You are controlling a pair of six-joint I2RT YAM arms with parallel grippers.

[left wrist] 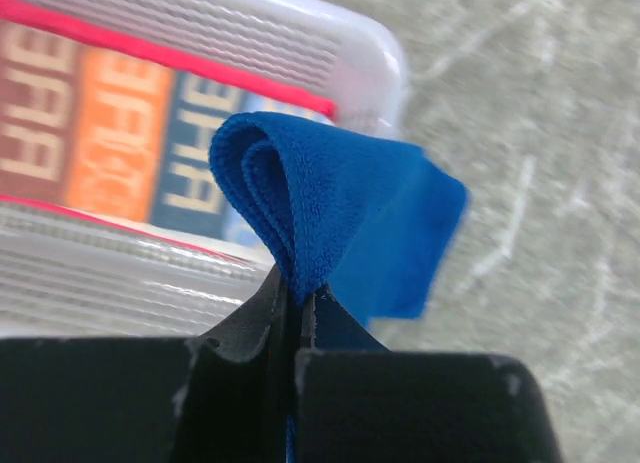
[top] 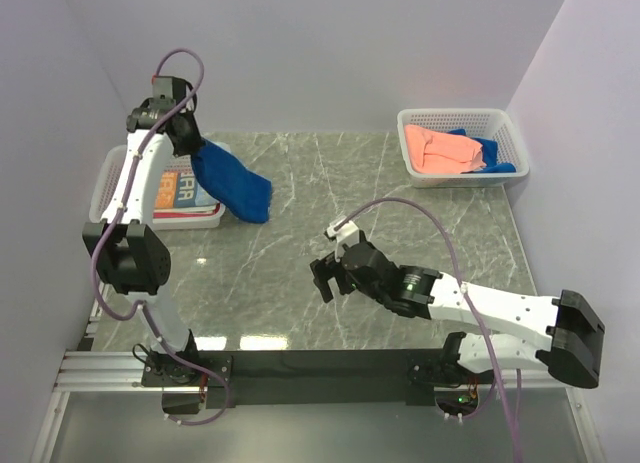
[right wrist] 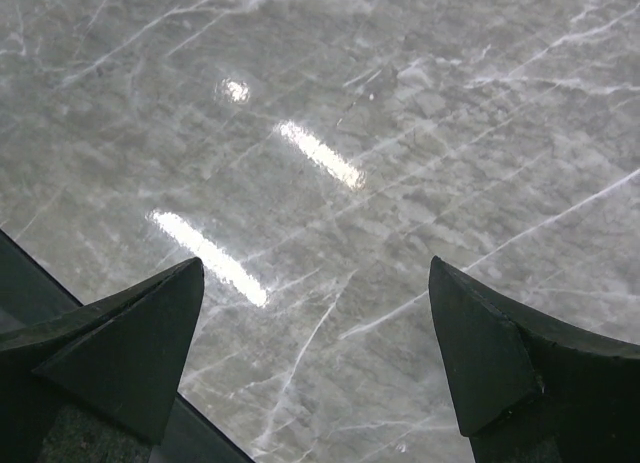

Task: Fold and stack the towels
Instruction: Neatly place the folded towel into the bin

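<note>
Nearby, left basket (top: 105,188) holds the printed towel (top: 180,191); right basket (top: 505,133) holds a salmon towel (top: 440,148). Left gripper (left wrist: 297,308) raised, clamped on blue towel (top: 232,183) hanging to the table (top: 300,183). Right gripper (right wrist: 315,353) spread wide, low over bare marble.

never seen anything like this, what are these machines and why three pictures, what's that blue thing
These are two robot arms bolted to a marble-patterned table, each ending in a two-finger gripper. The overhead picture comes from a fixed camera above; the other two come from cameras on each wrist. The left gripper is shut on a blue towel, lifting it beside a white basket that holds a printed towel. The right gripper is open, holding nothing, above bare table. A second basket at the far right holds a peach towel and another blue cloth.
</note>
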